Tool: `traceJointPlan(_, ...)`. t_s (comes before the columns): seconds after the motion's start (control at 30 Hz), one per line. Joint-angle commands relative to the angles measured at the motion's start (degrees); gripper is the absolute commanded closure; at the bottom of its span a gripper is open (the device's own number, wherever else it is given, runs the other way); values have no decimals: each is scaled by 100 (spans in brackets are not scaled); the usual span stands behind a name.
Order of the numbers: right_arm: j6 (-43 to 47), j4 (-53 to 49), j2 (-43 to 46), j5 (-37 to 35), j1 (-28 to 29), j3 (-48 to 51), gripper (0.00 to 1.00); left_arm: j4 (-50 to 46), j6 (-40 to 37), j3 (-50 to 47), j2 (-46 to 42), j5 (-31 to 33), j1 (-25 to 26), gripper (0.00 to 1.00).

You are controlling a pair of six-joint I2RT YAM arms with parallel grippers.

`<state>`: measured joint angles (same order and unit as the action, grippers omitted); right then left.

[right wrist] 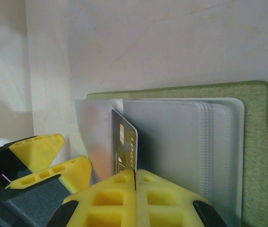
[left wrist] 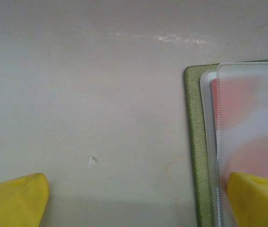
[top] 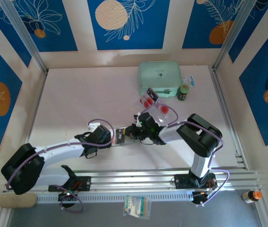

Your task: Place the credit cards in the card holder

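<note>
The left arm (top: 58, 152) and right arm (top: 171, 135) have white links, black joints and looping lilac cables (top: 100, 122). The left tool (left wrist: 134, 203) and right tool (right wrist: 134, 182) carry yellow fingers (right wrist: 119, 198) with square recesses.

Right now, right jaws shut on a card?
Yes, the right jaws are closed on a dark card at the clear sleeves of the green wallet.

The left end effector (top: 98, 140) and right end effector (top: 134, 132) sit close together, a mint-green case (top: 159, 78) beyond.
</note>
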<state>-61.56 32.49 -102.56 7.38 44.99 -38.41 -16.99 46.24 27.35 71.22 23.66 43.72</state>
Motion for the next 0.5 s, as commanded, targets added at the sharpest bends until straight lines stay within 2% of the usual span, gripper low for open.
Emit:
traceJointPlan(0.0, 39, -359, -136, 201, 53, -170, 100, -86, 60, -73, -24, 104, -42, 4)
traceJointPlan(0.27, 21, -691, -331, 375, 19, -437, 100, -60, 69, -66, -21, 104, -40, 4)
traceJointPlan(0.47, 234, -1418, -553, 711, 14, -873, 99, -53, 60, -29, -30, 95, -42, 4)
